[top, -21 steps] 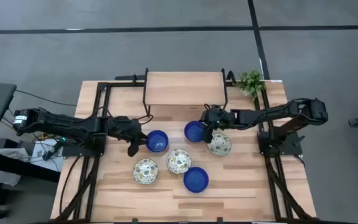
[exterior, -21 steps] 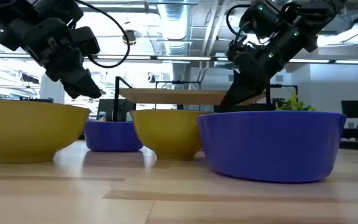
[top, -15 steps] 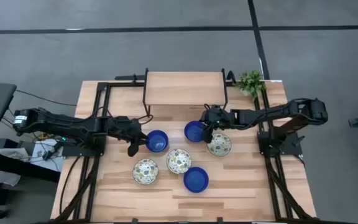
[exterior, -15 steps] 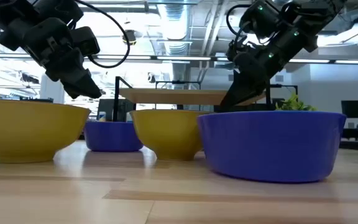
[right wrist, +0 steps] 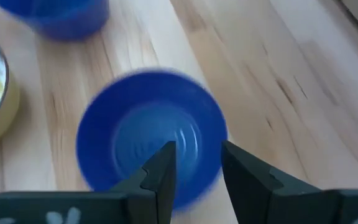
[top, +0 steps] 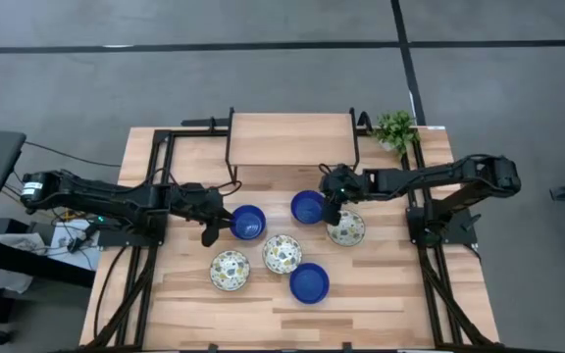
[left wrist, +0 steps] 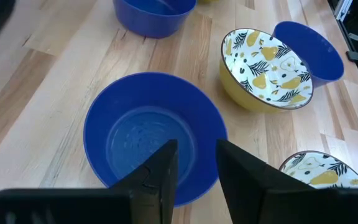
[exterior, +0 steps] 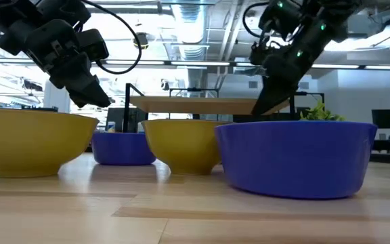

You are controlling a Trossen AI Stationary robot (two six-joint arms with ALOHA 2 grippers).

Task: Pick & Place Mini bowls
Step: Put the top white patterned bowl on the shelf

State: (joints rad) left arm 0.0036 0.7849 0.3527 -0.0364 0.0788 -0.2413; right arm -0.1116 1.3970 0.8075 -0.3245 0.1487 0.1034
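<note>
Wood-plank table [top: 194,304] under two dark arms, six mini bowls showing in the high view.

Going left to right: the left gripper [top: 210,233] hangs just beside the left blue bowl [top: 248,223], on that bowl's outer side; its wrist view shows the fingers [left wrist: 160,177] slightly parted over the near rim, gripping nothing. Two patterned bowls [top: 230,270] [top: 282,254] and a front blue bowl [top: 309,282] sit toward the table's front. The right gripper [top: 331,210] hovers at the right edge of the middle blue bowl [top: 308,207], fingers [right wrist: 160,177] a little apart and empty, the rim lying just ahead of them; a third patterned bowl [top: 346,227] sits just beside it. Each arm is nearest its own blue bowl.
</note>
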